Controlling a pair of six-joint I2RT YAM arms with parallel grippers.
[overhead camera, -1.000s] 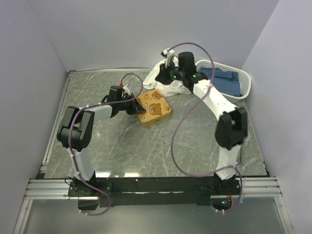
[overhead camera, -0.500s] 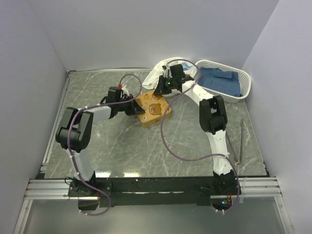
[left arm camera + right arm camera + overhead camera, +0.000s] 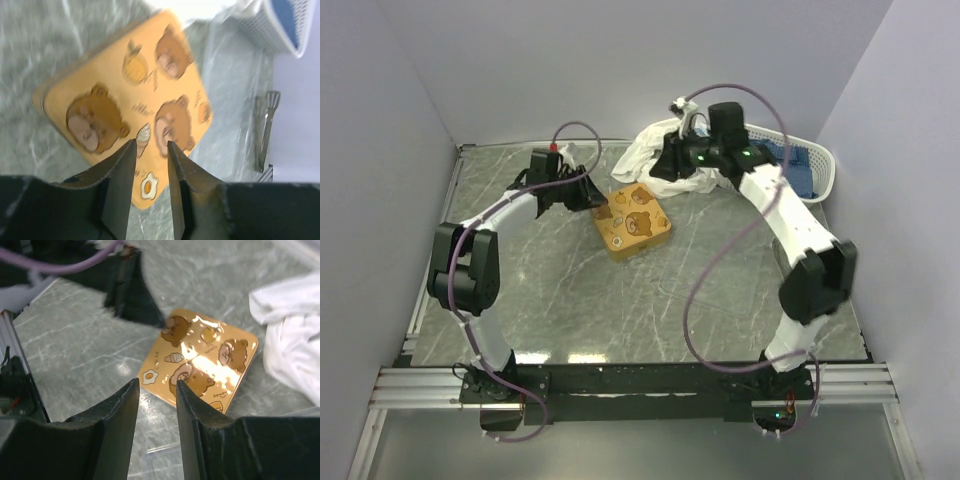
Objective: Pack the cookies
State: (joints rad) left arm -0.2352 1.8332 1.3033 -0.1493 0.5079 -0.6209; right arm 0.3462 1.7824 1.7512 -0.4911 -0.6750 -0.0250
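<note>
Cookies: not visible in any view; location cannot be told.
Tin [image 3: 634,222]: closed, bear-print top, flat on table [image 3: 560,290].
L gripper [image 3: 601,203]: by tin's left side; jaws slightly apart, empty.
R gripper [image 3: 662,166]: over white cloth [image 3: 642,152], behind tin; jaws part open, empty.
Basket [image 3: 820,172]: rear right.

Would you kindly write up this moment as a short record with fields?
tin: lid on, lying on the table
cookies: none visible
left gripper: open, empty, by the tin's left edge
right gripper: open, empty, above the white cloth
basket: far right, holding a blue cloth
</note>
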